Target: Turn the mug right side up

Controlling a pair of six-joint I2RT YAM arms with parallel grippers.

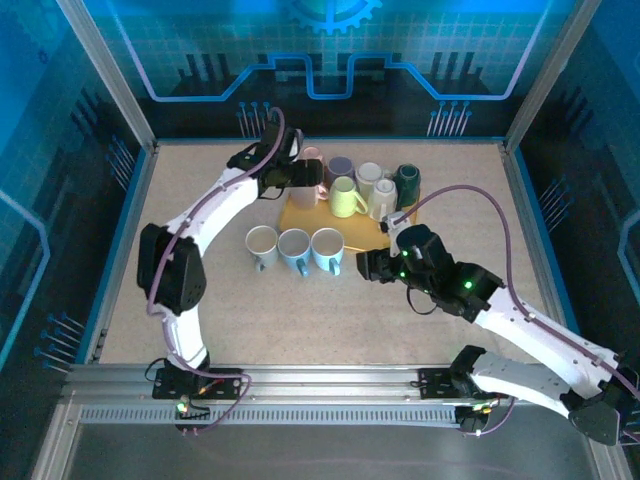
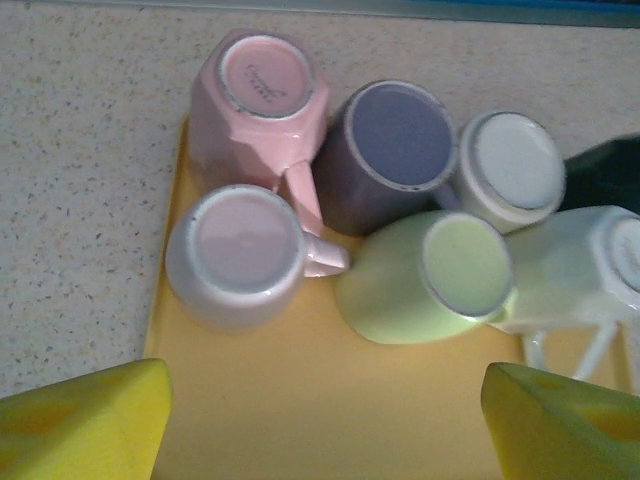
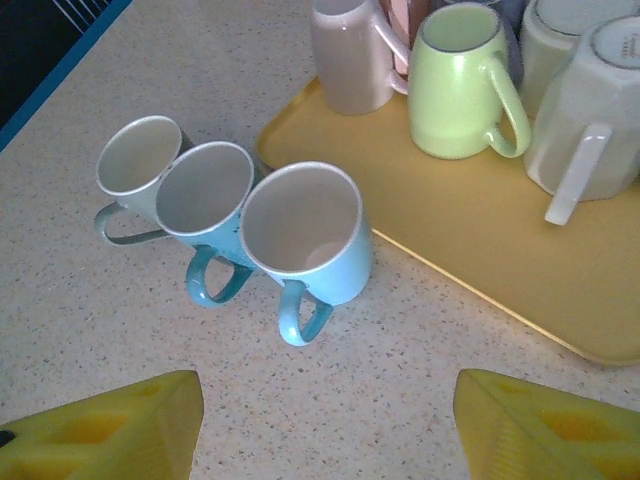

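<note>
Several mugs stand upside down on a yellow tray (image 2: 300, 400): a pink one (image 2: 262, 100), a lavender one (image 2: 237, 255), a purple one (image 2: 395, 150) and a light green one (image 2: 440, 275) among them. My left gripper (image 2: 325, 420) hovers open high over the tray's left part, by the pink and lavender mugs, with nothing between its fingers. Three mugs stand right side up on the table: grey (image 3: 135, 165), teal (image 3: 205, 195) and light blue (image 3: 305, 230). My right gripper (image 3: 325, 420) is open and empty, a little short of the light blue mug's handle.
The tray (image 1: 300, 215) lies at the table's middle back, with the upright mugs (image 1: 294, 245) in a row just in front of it. A white faceted mug (image 3: 590, 120) and a dark green one (image 1: 407, 183) stand at the tray's right end. Metal frame posts line the sides.
</note>
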